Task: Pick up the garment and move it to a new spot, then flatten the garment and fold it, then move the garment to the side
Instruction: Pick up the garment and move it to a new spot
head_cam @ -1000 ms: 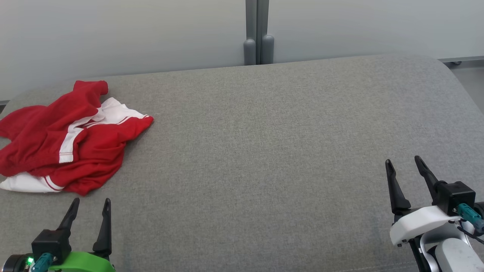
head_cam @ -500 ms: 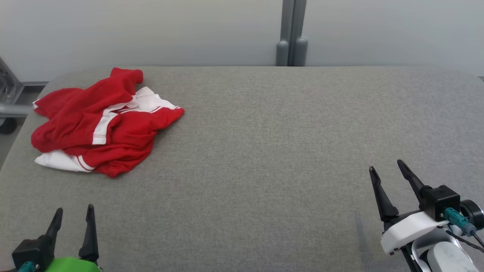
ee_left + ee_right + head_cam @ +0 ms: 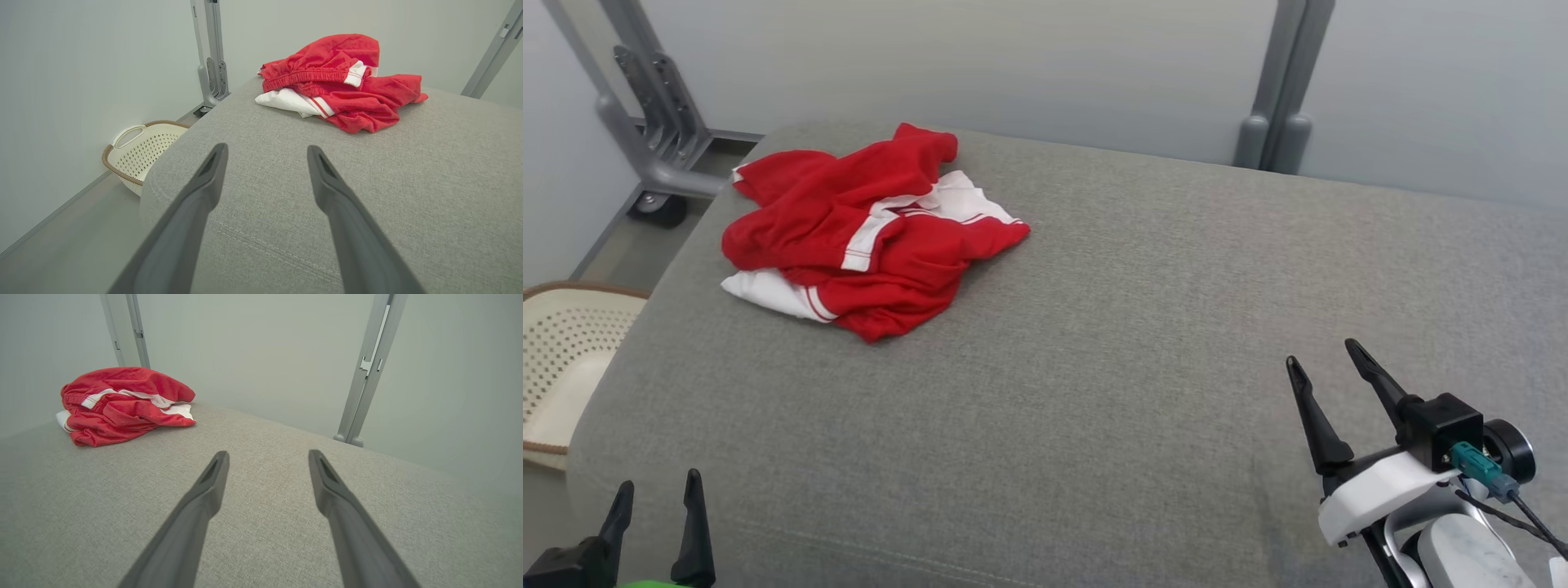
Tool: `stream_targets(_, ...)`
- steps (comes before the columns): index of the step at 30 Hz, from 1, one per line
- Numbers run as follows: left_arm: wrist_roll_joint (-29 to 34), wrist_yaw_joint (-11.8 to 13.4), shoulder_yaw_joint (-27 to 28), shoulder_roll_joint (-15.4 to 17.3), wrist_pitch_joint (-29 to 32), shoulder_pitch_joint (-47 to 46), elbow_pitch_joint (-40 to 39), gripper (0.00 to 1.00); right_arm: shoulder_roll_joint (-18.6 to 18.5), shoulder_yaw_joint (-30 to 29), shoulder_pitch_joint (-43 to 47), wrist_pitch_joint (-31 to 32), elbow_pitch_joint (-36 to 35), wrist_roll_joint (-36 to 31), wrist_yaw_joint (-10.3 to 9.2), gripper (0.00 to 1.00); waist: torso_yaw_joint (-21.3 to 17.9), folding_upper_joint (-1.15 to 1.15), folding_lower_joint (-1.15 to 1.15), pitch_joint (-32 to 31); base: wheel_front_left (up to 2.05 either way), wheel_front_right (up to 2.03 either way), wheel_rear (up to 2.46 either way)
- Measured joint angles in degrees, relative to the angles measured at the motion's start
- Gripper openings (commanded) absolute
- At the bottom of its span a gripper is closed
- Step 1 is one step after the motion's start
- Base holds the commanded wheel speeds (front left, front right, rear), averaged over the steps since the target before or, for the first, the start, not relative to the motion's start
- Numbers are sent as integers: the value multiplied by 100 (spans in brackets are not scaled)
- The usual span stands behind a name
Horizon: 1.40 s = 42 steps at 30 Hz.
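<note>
So both sets of jaws are spread wide and holding nothing. The left jaws sit at the near-left corner of the bench (image 3: 1135,343), two dark fingers (image 3: 196,196) pointing toward the far side with just grey fabric between them. The right jaws are over at the near right, a bit above the surface, and their fingers (image 3: 339,506) are splayed with bare upholstery between them too. The bench is a padded thing covered in grey woven cloth with rounded edges. The garment (image 3: 874,237) is a red piece with white panels and thin stripes, lying crumpled in a loose heap at the far left of the bench, close to the far-left corner and well apart from both sets of jaws. You can see a gathered elastic edge on it from the left wrist view. Down on the floor, left of the bench, there's a cream perforated basket (image 3: 564,359) with a brown rim. Behind the bench a grey metal post (image 3: 1278,82) stands against a pale wall.
</note>
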Motion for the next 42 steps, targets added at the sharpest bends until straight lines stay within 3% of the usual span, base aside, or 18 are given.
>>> stream_targets(6,-59,0,269,-5,0,14,-5,100,125,177,-5,0,19,-93,63,100,278,0,0,-36,0,0,0)
stream_targets(12,-321,-85,360,-27,0,-26,2,100,158,182,-5,0,-87,-145,62,100,276,0,0,129,0,0,0)
stream_targets(17,-623,-160,188,-23,123,-771,179,100,98,170,-24,0,-221,-226,63,100,207,0,0,436,0,0,0)
stream_targets(29,-563,-257,-508,855,1579,-3063,521,100,62,563,-241,-23,-639,-491,178,100,-56,0,0,1288,0,0,0)
stream_targets(35,-947,-260,-380,906,2051,-3712,946,100,-33,605,-263,-24,-849,-609,179,100,-294,0,0,1714,0,0,0)
stream_targets(42,-1247,-260,-33,1214,2246,-4101,1316,100,-143,570,-633,-25,-1214,-794,180,100,-612,0,0,2227,0,0,0)
